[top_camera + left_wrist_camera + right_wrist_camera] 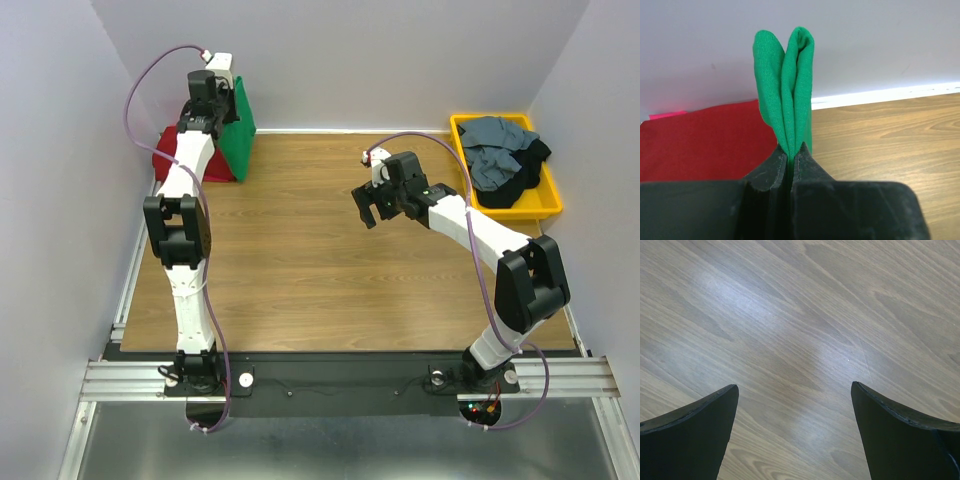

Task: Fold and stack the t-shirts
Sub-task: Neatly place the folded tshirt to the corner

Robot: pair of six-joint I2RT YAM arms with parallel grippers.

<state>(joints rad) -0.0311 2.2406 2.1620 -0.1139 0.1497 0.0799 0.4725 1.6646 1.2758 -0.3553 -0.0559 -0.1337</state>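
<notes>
since the left end effector (pixel 790 152) is pinched on a doubled fold of the green t-shirt (pixel 785 80), held up near the back wall (pixel 865 40) beside the dark red t-shirt (pixel 705 140) at the far left corner of the counter (pixel 330 270), the step looks like laying green onto red. lower slowly so the hanging cloth settles flat with edges matched before letting go. the right end effector (pixel 795 435), spread wide over mid-counter, could help smooth it.

green t-shirt (pixel 239 122) hangs over flat red t-shirt (pixel 212 166), grey and black t-shirts (pixel 497 158) heaped apart.
</notes>
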